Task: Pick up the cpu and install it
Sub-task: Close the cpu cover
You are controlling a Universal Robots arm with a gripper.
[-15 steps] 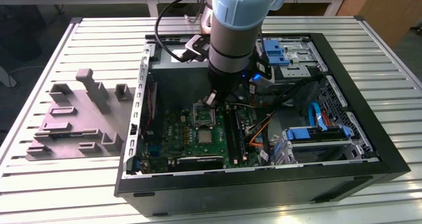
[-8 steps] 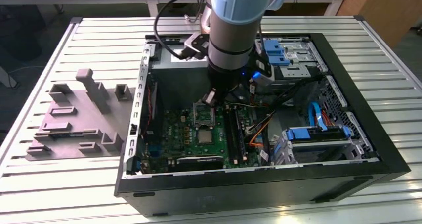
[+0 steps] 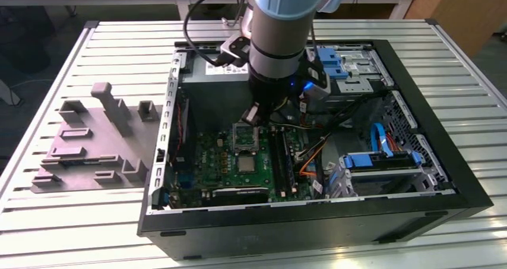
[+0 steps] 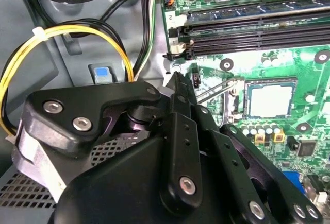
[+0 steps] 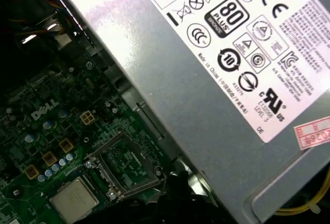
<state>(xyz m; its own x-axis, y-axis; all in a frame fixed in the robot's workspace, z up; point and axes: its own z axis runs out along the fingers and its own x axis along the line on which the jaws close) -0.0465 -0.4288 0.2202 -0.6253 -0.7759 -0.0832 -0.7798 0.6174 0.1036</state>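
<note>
Finds the gripper [image 3: 257,119] lowered into the open computer case [image 3: 443,180] on the slatted table [image 3: 119,221], hanging over the green motherboard [image 3: 206,162] just beside the grey power supply [image 3: 218,73]. Shows, in the second wrist view, the black fingers [image 4: 178,126] drawn together to one narrow tip, jaws pressed closed and pinching nothing, gripper [image 4: 174,80] bare. Places the cpu [image 3: 252,162] flat in its socket on the board, silvery top up, apart from the jaws and not touched by them. Sets the hinged metal socket frame [image 3: 246,138] swung up and open between the gripper and the chip in the exterior view, with the gripper over the frame's far end and the chip on the frame's nearer side, toward the case's front wall. Gives the same in the second wrist view: cpu [image 4: 271,100] square and pale in the socket, thin metal lever [image 4: 221,91] slanting between it and the closed tip, tip near the lever's end, chip well clear beyond it. Catches the cpu [image 5: 73,199] again in the first wrist view, beside the open frame [image 5: 124,170], under the labelled side of the power supply [image 5: 206,80]. Leaves the grey-purple tray [image 3: 87,144] on the table at the exterior view's left, outside the case. Adds memory slots [image 4: 258,28] and a yellow cable loop [image 4: 77,28] near the gripper in the second wrist view.
</note>
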